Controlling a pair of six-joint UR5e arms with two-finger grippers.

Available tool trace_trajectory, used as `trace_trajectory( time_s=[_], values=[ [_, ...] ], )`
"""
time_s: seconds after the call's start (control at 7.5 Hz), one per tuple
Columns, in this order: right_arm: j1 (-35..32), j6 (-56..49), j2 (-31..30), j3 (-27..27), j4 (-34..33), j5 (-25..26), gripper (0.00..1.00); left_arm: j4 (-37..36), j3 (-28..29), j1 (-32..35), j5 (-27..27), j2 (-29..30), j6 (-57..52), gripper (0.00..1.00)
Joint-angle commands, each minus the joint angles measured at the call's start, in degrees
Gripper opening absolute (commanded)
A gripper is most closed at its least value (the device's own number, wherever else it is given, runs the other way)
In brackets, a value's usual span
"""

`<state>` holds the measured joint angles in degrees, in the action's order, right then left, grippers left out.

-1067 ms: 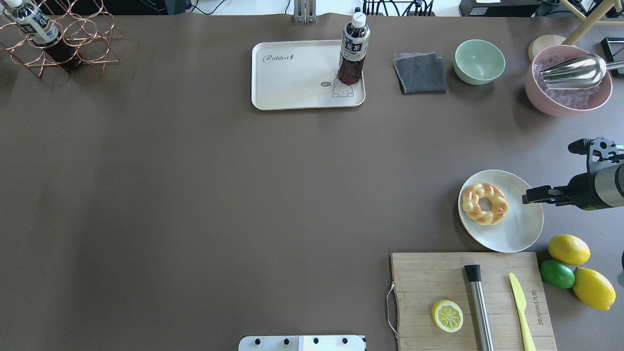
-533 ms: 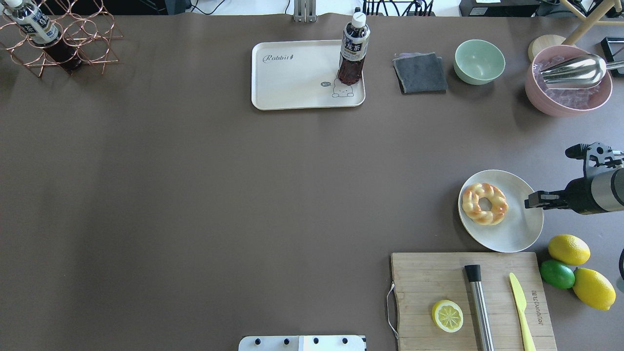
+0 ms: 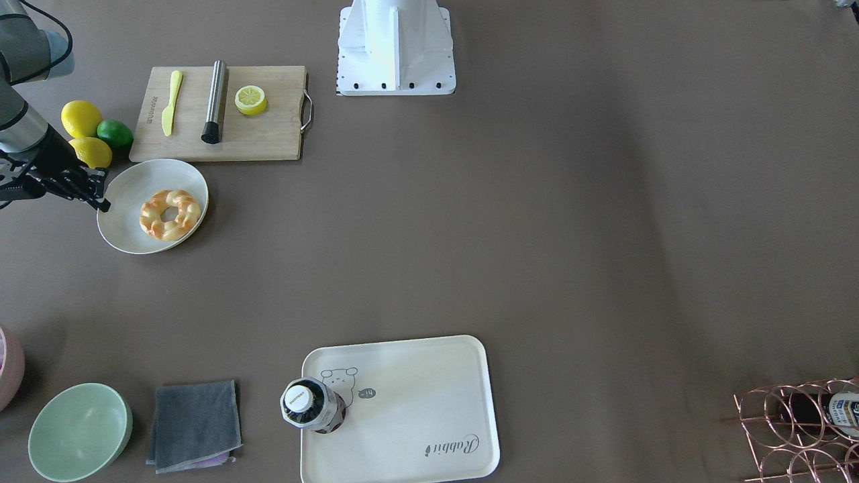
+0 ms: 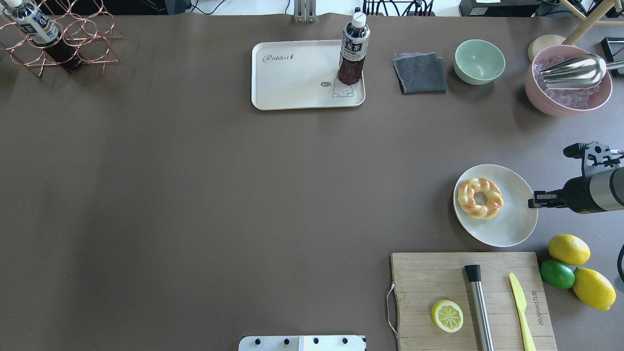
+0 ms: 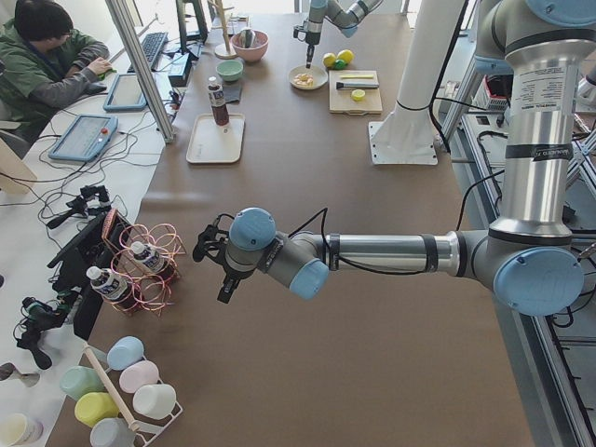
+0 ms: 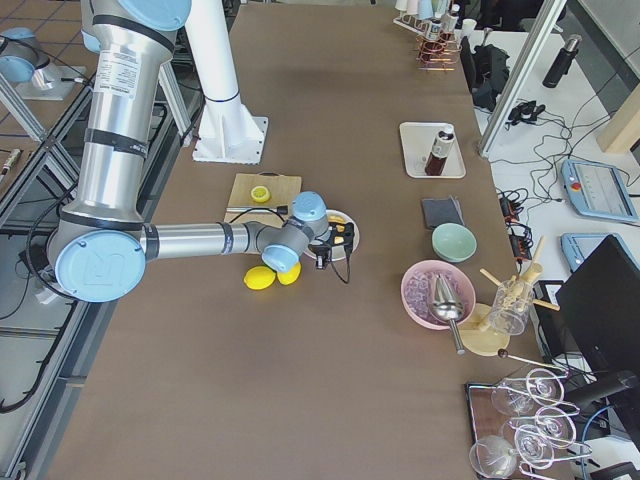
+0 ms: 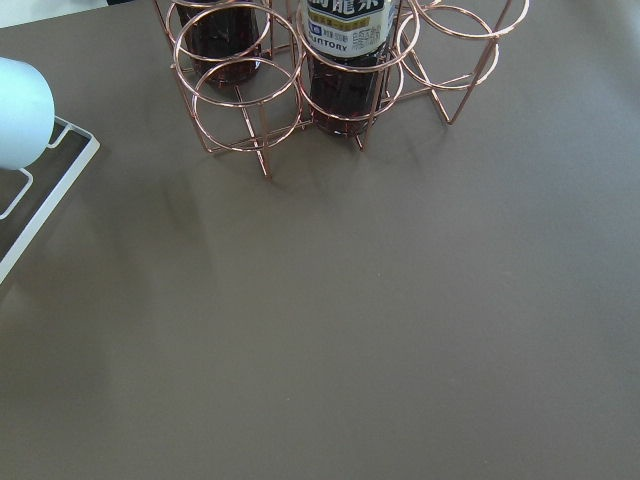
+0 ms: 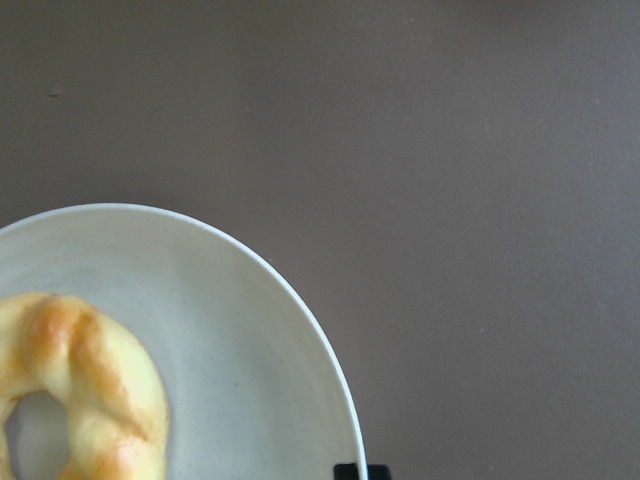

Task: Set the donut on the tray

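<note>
Donut point(image 4: 478, 198) on round plate point(image 4: 512, 229), wide tabletop point(image 4: 292, 195) stretch to far tray point(image 4: 292, 83), right gripper point(image 4: 534, 201) at plate rim, jaws nearly closed.

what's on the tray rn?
Only an upright tea bottle, at the tray's corner beside the bear drawing. The rest is bare; the patch under the bottle is hidden. The donut sits on the plate.
</note>
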<state>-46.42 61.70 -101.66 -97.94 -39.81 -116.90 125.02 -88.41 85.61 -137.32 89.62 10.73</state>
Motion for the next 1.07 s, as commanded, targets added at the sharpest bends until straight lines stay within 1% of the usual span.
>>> trace_trajectory(
  time_s=[0.0, 0.13, 0.27, 0.53, 0.67, 0.8, 0.93],
  values=[
    [0.02, 0.0, 3.64, -0.76, -0.18, -1.48, 0.0, -0.3, -0.88, -0.09, -0.14, -0.06, 0.17, 1.0],
    [0.02, 0.09, 6.71, -0.5, -1.14, -1.4, 0.0, -0.57, -1.07, -0.01, -0.14, 0.03, 0.25, 1.0],
    [0.02, 0.87, 11.09, -0.67, -3.24, -1.49, 0.0, -0.83, -1.15, -0.09, -0.83, 0.73, 0.6, 1.0],
    [0.02, 11.64, 23.03, -0.76, -8.59, -1.58, 0.0, -0.57, -1.5, -0.27, -5.92, 4.75, 10.76, 0.99],
    [0.89, 15.34, 28.57, -0.59, -12.1, -1.14, 0.0, -0.57, -1.77, -2.27, -6.89, 6.52, 14.89, 0.99],
    [2.55, 20.08, 34.19, -0.76, -16.4, -0.09, 0.0, -0.48, -2.64, -3.42, -6.9, 7.67, 19.2, 0.99],
    [5.87, 25.26, 40.51, -0.93, -22.1, 4.09, 0.0, -0.57, -3.61, -4.13, -6.82, 8.37, 21.85, 0.99]
  ],
)
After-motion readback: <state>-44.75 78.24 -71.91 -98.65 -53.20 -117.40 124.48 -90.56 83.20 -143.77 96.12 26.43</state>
